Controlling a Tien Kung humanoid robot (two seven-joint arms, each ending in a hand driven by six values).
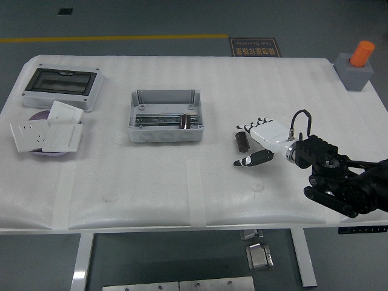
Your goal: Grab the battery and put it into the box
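The battery point(242, 142), a short dark cylinder, lies on the white table right of the open grey box point(165, 116). A dark object point(190, 122) sits inside the box near its right end. My right hand point(250, 144), white with black fingertips, hovers just right of the battery with fingers spread and thumb low toward the near side. It holds nothing. The left arm is out of view.
A grey enclosure with a clear lid point(60, 86) stands at the back left. White wall sockets point(47, 134) lie on a purple plate at the left. A grey block with an orange cylinder point(357, 65) stands at the back right corner.
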